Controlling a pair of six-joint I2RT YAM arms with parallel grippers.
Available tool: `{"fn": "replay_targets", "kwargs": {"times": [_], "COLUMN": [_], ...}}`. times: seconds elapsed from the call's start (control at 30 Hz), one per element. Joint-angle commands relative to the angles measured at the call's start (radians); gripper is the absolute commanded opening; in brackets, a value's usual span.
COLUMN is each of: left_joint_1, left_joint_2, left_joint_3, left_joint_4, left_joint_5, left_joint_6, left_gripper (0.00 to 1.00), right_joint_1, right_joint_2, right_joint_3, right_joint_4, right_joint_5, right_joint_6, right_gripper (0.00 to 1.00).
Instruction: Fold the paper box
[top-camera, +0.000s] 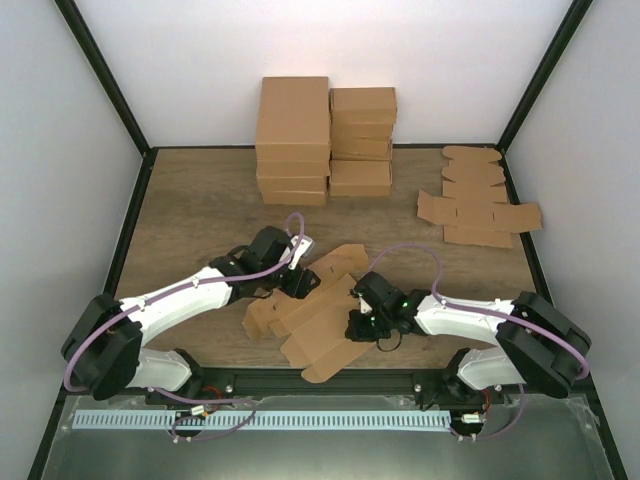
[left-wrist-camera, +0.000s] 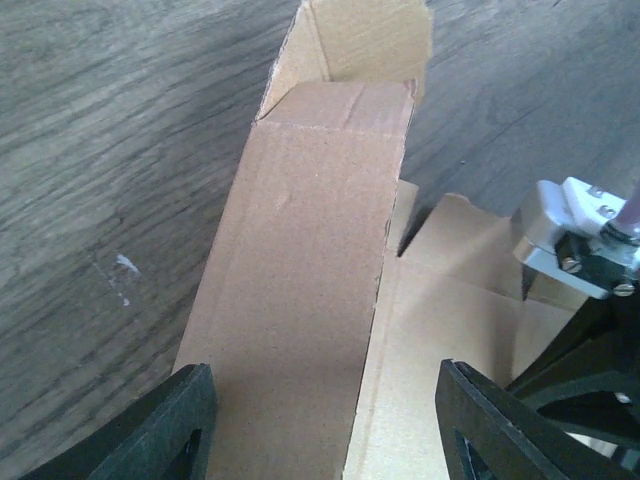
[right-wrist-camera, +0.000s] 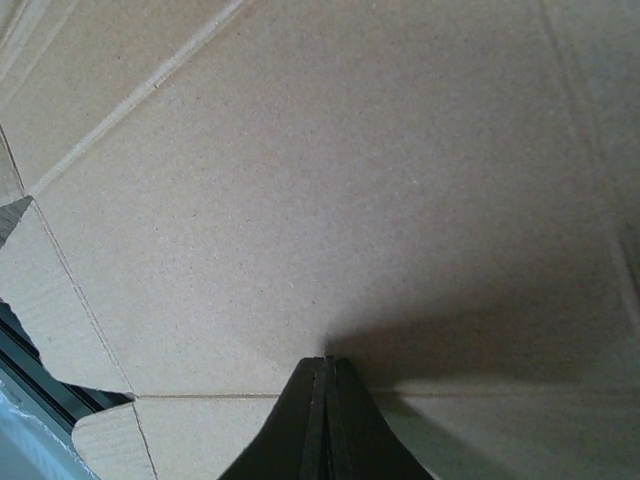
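Note:
The paper box (top-camera: 318, 312) is a brown cardboard blank lying partly folded on the wooden table between the two arms. My left gripper (top-camera: 296, 278) is at its back edge. In the left wrist view this gripper (left-wrist-camera: 325, 425) is open, with its fingers (left-wrist-camera: 180, 425) on either side of a long raised panel (left-wrist-camera: 310, 250) and nothing clamped. My right gripper (top-camera: 360, 326) is on the blank's right side. In the right wrist view it (right-wrist-camera: 327, 362) is shut, and its tips touch a flat panel of the paper box (right-wrist-camera: 330, 180) just above a crease.
Two stacks of ready-made brown cartons (top-camera: 325, 135) stand at the back centre. Several flat brown blanks (top-camera: 478, 198) lie at the back right. Black frame posts line the table's sides. A slotted rail (top-camera: 260, 420) runs along the near edge.

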Motion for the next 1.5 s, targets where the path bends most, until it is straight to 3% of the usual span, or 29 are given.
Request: {"fn": "replay_targets", "kwargs": {"times": [0.0,0.27,0.73,1.17,1.27,1.47], "left_joint_1": [-0.005,-0.005,-0.006,-0.006,-0.006,-0.005], "left_joint_2": [0.005,0.021,0.017,-0.002,-0.003,-0.006], "left_joint_3": [0.029,0.016,0.013,-0.007,-0.007,-0.01], "left_joint_4": [-0.002,0.012,0.014,0.024,0.024,0.034], "left_joint_5": [0.086,0.104,0.084,0.091,0.093,0.107], "left_joint_6": [-0.023,-0.03,-0.042,-0.048,-0.047,-0.056], "left_gripper": [0.64,0.65,0.63,0.63,0.63,0.63], "right_joint_1": [-0.002,-0.002,-0.001,-0.001,-0.002,-0.002], "right_joint_2": [0.008,-0.074,-0.196,-0.222,-0.235,-0.279], "right_joint_3": [0.029,0.047,0.089,-0.02,-0.041,-0.143], "right_joint_4": [-0.035,-0.011,0.09,0.086,0.054,0.061], "right_joint_5": [0.048,0.033,0.147,0.041,0.006,-0.033], "right_joint_6": [-0.011,0.013,0.255,0.261,0.236,0.263], "right_gripper": [0.01,0.03,0.28,0.23,0.19,0.01]}}
